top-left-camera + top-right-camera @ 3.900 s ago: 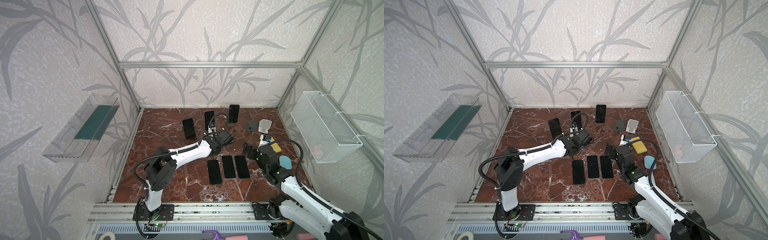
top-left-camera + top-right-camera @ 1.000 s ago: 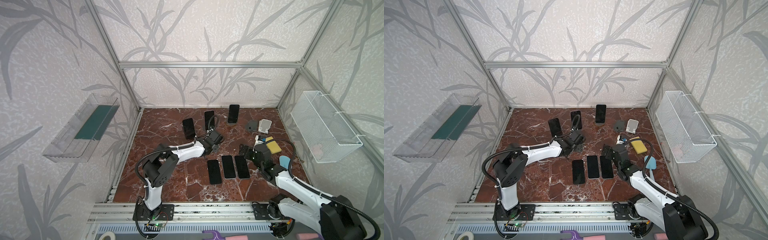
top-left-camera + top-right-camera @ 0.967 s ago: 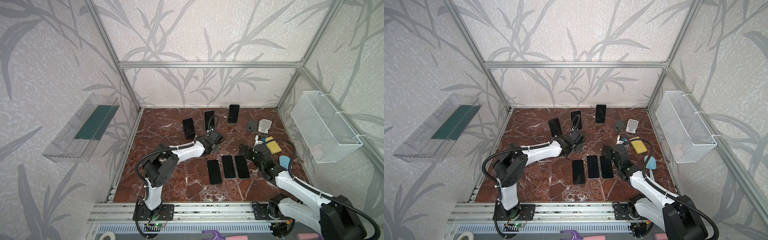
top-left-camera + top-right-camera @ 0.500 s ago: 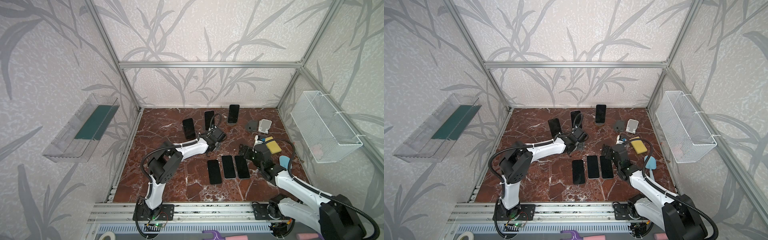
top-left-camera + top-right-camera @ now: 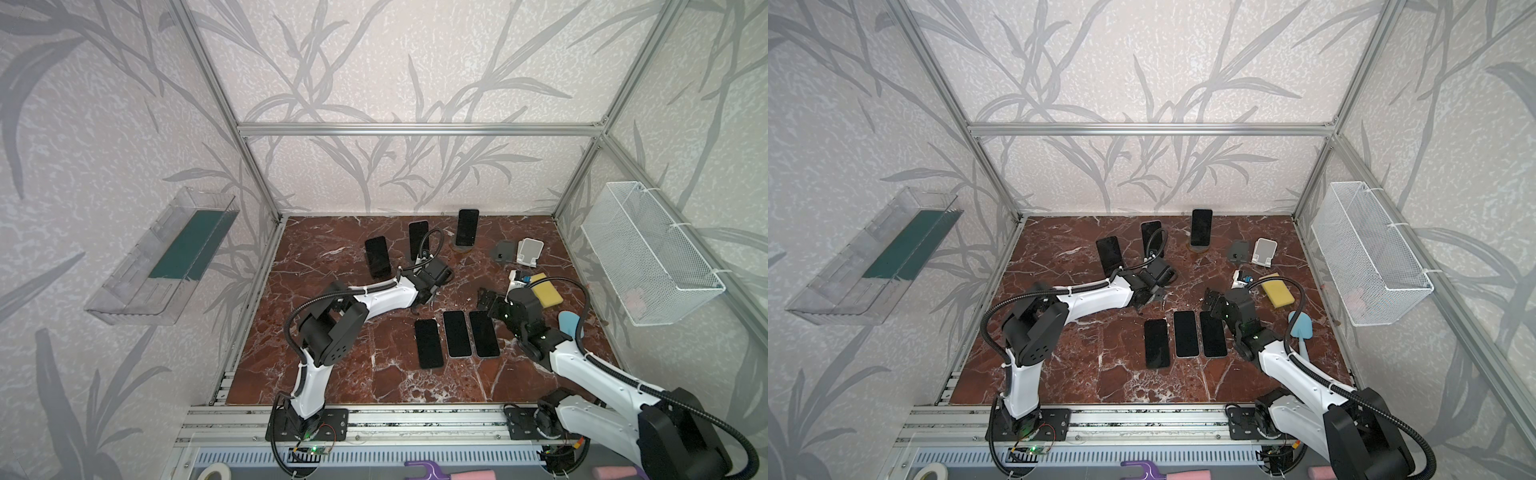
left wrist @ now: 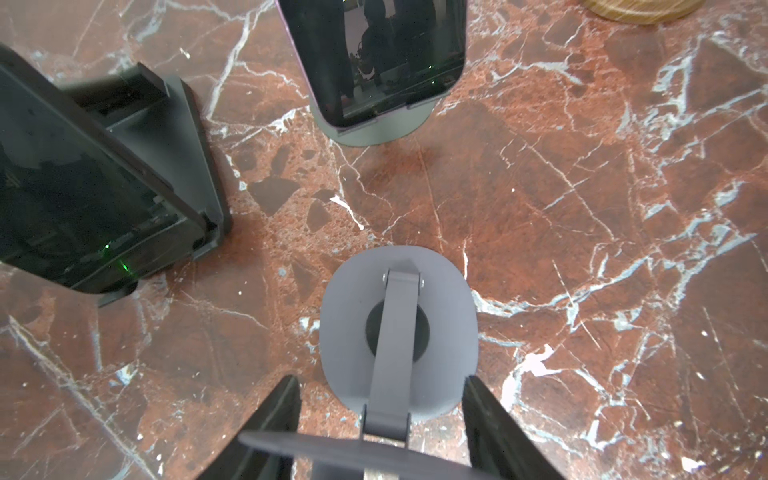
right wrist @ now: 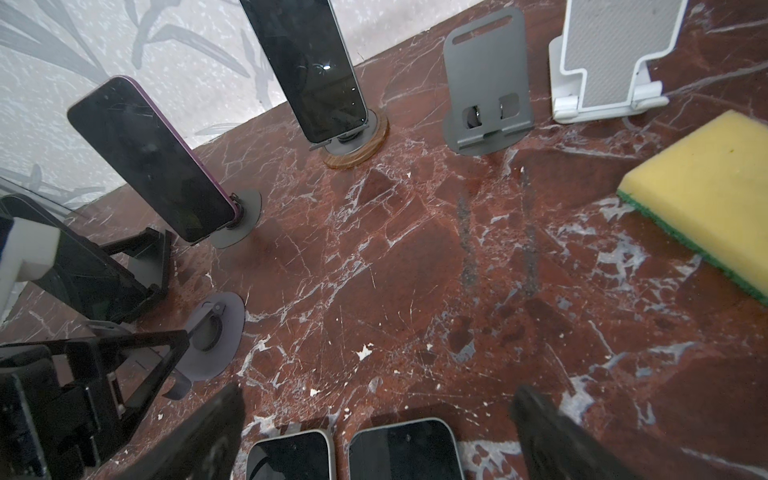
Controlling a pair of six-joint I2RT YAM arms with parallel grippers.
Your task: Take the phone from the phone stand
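Note:
Three dark phones lean on stands at the back: one on a black stand (image 5: 377,257), one with a purple edge (image 5: 417,240) on a round grey base, one (image 5: 467,227) on a wooden-ringed base. An empty grey round-based phone stand (image 6: 399,328) sits just in front of them. My left gripper (image 6: 380,382) is shut on its tilted top plate, fingers on either side. My right gripper (image 7: 374,399) stands open and holds nothing, just behind the far ends of two flat phones (image 7: 399,451).
Three phones (image 5: 456,333) lie side by side mid-floor. A folded dark grey stand (image 5: 503,250) and a white stand (image 5: 530,250) stand empty at the back right. A yellow sponge (image 5: 547,289), a blue tool (image 5: 569,322) and a wire basket (image 5: 648,257) are on the right.
My left gripper has swung a little toward the back over the empty grey stand and closed on its plate. The right arm has shifted a little to the left.

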